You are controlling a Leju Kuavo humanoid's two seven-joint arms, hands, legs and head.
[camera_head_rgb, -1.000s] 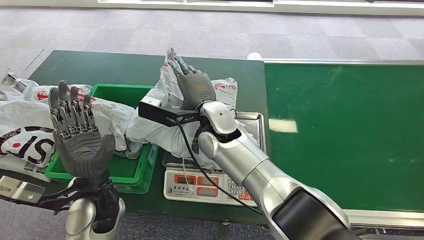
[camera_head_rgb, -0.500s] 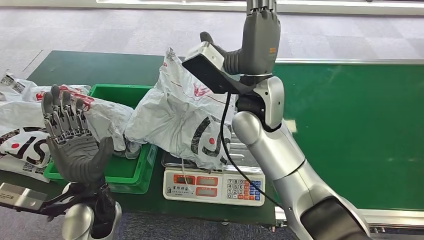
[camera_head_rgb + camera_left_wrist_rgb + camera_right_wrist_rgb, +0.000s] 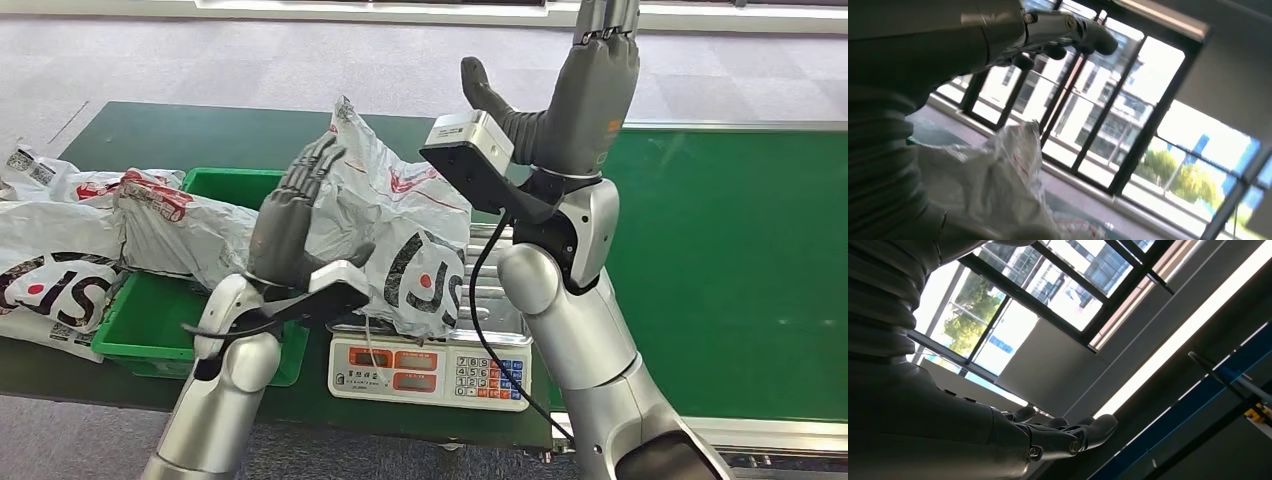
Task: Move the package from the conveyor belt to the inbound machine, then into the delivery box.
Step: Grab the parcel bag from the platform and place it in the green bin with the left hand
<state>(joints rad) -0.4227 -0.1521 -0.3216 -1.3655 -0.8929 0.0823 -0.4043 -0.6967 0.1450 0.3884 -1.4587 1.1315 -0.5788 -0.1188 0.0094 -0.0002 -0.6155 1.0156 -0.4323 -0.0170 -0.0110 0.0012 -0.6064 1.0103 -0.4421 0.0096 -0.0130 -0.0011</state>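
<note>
The left robot hand, fingers apart and straight, rests flat against the side of the package, which lies on the scale with its long axis rising toward the far-left, while the right robot hand stands raised, fingers apart, holding nothing.

The package lies on the scale at the near edge of the table, with the bin just left of the scale and the conveyor belt to its right. More bags lie on and to the left of the bin. The left hand is against the package's left side; the right hand is raised above the package's right, apart from it.
</note>
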